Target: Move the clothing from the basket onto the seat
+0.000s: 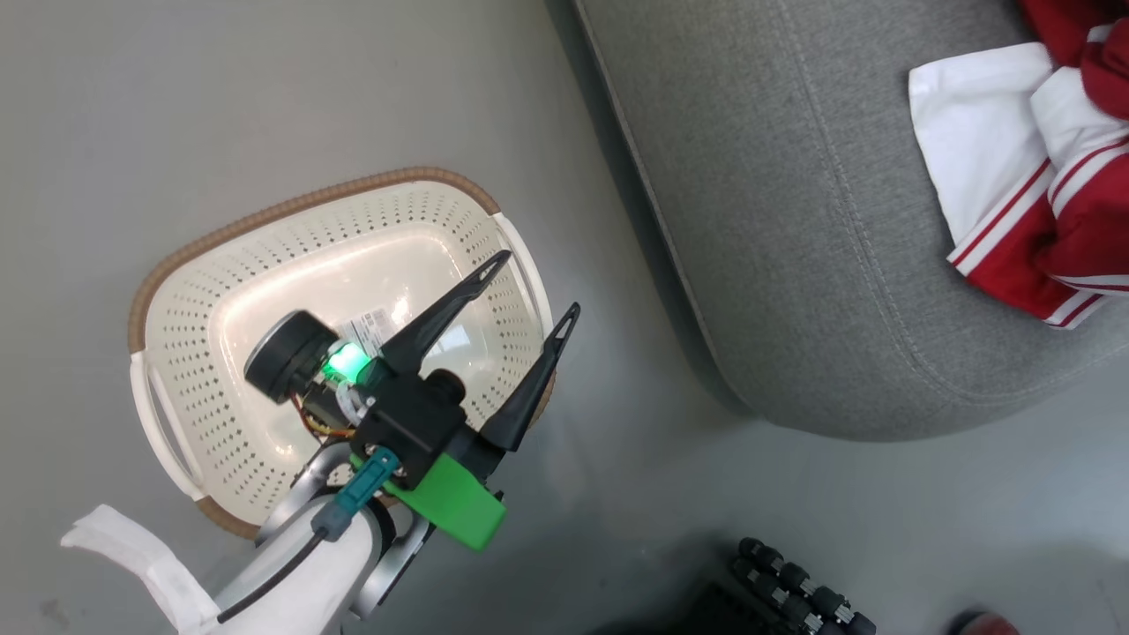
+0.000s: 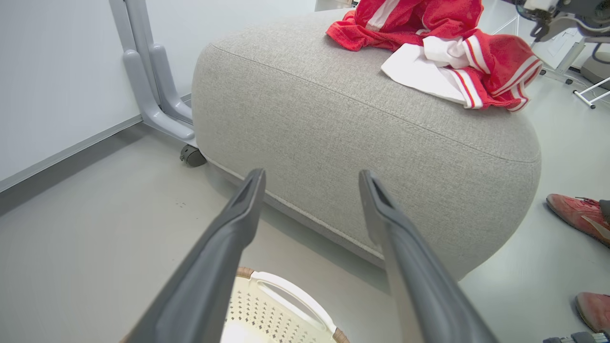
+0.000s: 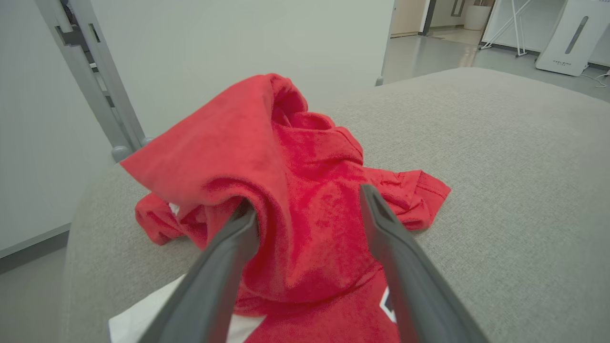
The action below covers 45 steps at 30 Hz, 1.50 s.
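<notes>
While the left gripper (image 1: 541, 282) hangs spread above the basket (image 1: 291, 220), lower left, the clothing (image 1: 1076, 229) lies on the seat (image 1: 794, 220), cropped upper right; red fabric hides one tip of the spread right gripper (image 3: 310, 200).

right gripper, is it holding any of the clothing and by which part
No clamped hold: the right gripper is open above the seat, and a fold of the red clothing drapes over one of its fingers.
</notes>
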Tool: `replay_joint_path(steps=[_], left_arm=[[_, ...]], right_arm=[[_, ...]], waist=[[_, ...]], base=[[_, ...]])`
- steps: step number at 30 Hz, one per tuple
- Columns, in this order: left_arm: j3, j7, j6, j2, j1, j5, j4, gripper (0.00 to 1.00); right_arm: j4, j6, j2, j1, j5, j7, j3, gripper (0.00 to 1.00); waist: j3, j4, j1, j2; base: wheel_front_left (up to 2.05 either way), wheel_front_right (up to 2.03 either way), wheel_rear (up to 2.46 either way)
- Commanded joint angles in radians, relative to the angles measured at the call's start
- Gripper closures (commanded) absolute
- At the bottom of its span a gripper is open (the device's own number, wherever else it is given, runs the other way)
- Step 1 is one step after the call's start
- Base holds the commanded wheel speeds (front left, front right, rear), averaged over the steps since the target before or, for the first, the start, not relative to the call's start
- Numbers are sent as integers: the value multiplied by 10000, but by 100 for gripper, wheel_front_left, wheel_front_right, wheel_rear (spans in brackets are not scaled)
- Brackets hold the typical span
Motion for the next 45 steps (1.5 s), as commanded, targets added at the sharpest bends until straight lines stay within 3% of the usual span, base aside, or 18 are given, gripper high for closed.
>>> replay_joint_path(steps=[1, 6, 12, 19, 26, 34, 45], left_arm=[[110, -251, 123, -74, 347, -248, 215, 0], [435, -1163, 597, -422, 1032, -641, 972, 0], [1015, -1683, 976, -1174, 1726, -936, 1647, 0], [2648, -1685, 1224, -2096, 2934, -324, 1025, 0], [4383, -1687, 752, -2793, 4181, 135, 844, 0], [5848, -1688, 220, -3262, 5644, 453, 580, 0], [6546, -1676, -293, -3425, 6801, 773, 552, 0]], right_arm=[[-316, -11, -66, 568, -247, 0, 39, 0], [-1383, -11, 83, 2297, -892, 0, 299, 0], [-2455, -12, 267, 4053, -997, 0, 1290, 0], [-2961, -11, 530, 4751, -1519, 0, 2169, 0], [-3431, -12, 769, 5082, -2128, 0, 3133, 0], [-3685, -12, 1299, 5689, -2140, 0, 3777, 0], [-3822, -11, 1609, 6416, -1964, 1, 3858, 0]], waist=[[-1065, -76, -1, 0], [-2061, 224, -1, 0], [-3171, 1122, -1, 0], [-4324, 2374, -1, 0], [-5273, 3204, -1, 0], [-6395, 3276, -1, 0], [-7125, 3224, -1, 0]], base=[[0, 0, 0], [0, 0, 0], [0, 0, 0], [0, 0, 0], [0, 0, 0], [0, 0, 0], [0, 0, 0]])
